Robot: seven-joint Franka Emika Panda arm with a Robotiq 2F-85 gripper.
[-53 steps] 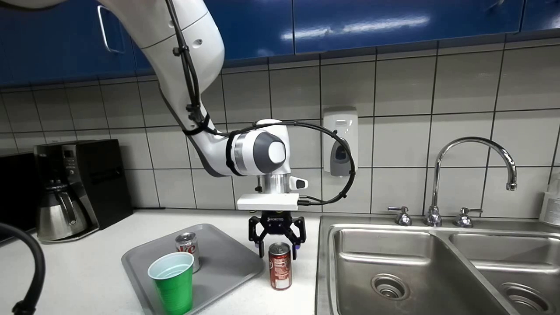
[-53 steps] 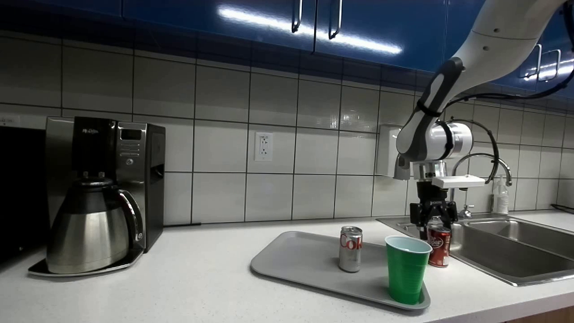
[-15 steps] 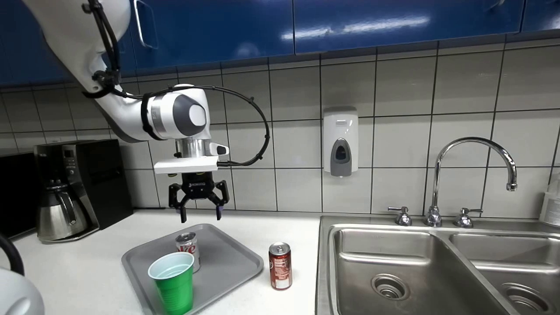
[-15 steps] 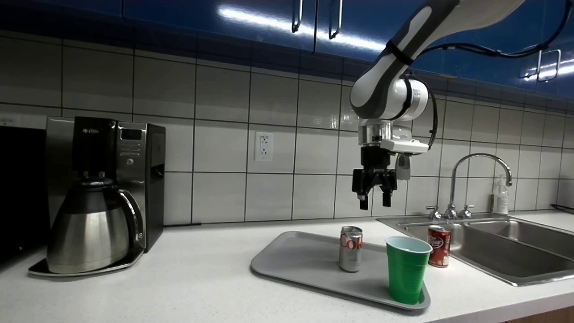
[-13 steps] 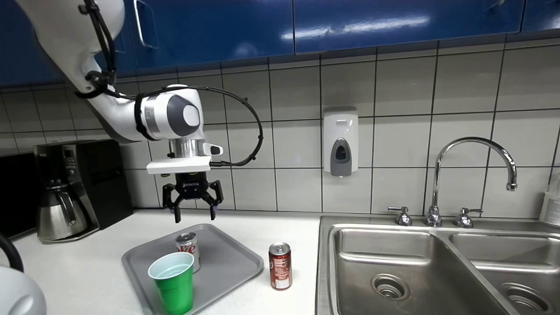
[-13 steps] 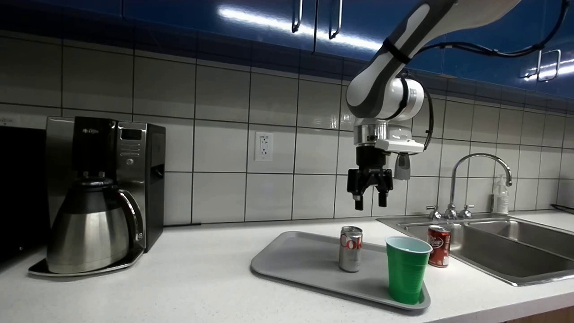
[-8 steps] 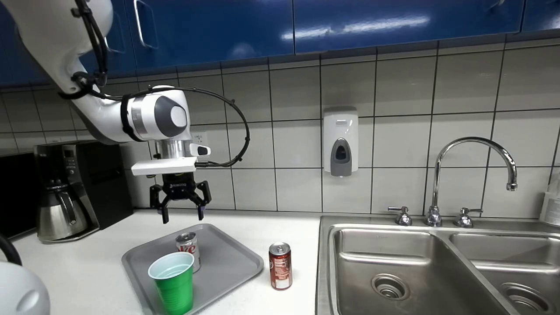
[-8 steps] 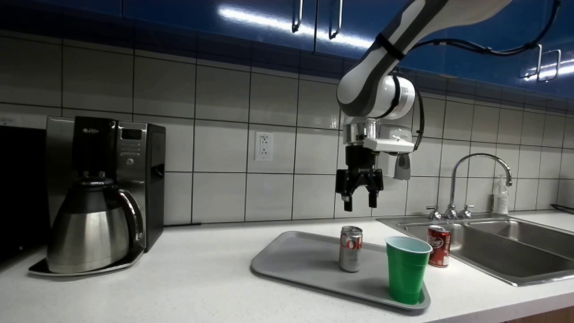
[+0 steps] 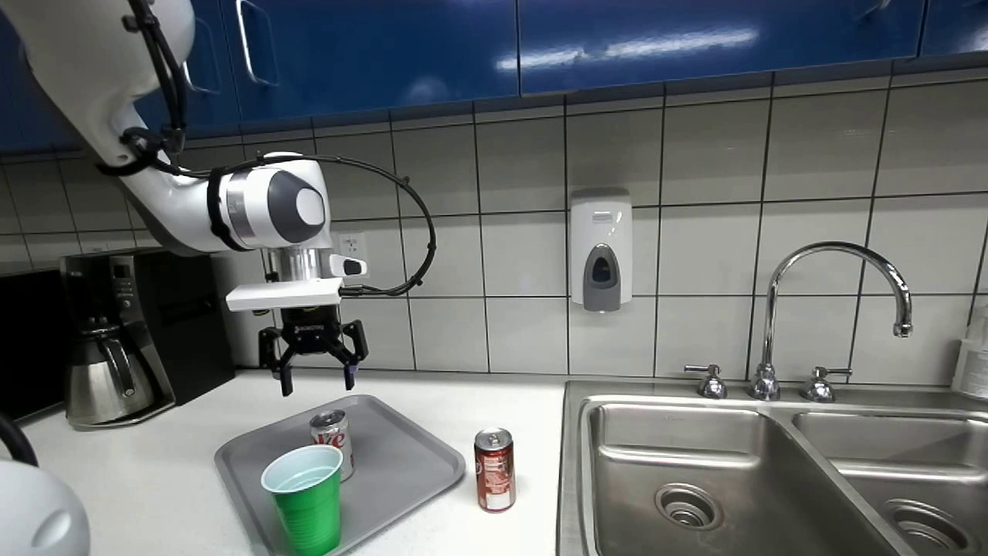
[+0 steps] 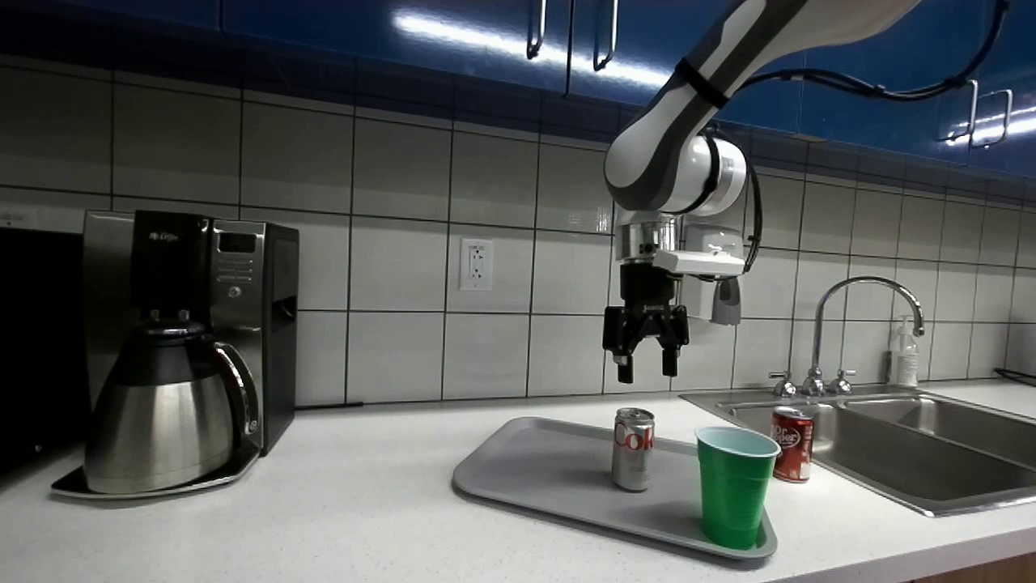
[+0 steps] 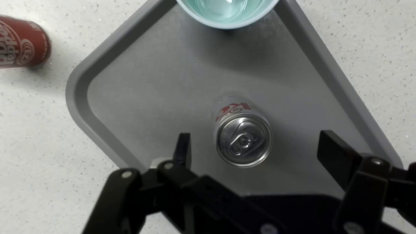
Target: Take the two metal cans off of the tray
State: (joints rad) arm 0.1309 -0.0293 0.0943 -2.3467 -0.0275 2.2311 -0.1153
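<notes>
The silvery grey can (image 9: 332, 432) with red lettering stands upright on the grey tray (image 9: 397, 463), behind the green cup; it also shows on the tray in an exterior view (image 10: 631, 453). The dark red-brown can (image 9: 495, 471) stands upright on the counter beside the tray, off it; it also shows at the left edge of the wrist view (image 11: 22, 42). My gripper (image 9: 318, 384) is open and empty, pointing down above the tray. In the wrist view the silvery can's top (image 11: 243, 140) shows between the spread fingers (image 11: 338, 156), below them and touching neither.
The green cup (image 10: 736, 490) stands on the tray close to the silvery can. A steel sink (image 9: 687, 463) with a tall faucet (image 9: 837, 247) lies beyond the red-brown can. A coffee maker (image 10: 186, 356) stands at the far end. A soap dispenser (image 9: 601, 255) hangs on the tiled wall.
My gripper was low at the red-brown can on the counter. It has risen and moved over the tray, above the silvery can, slowing lately. The cans, tray and cup have not moved.
</notes>
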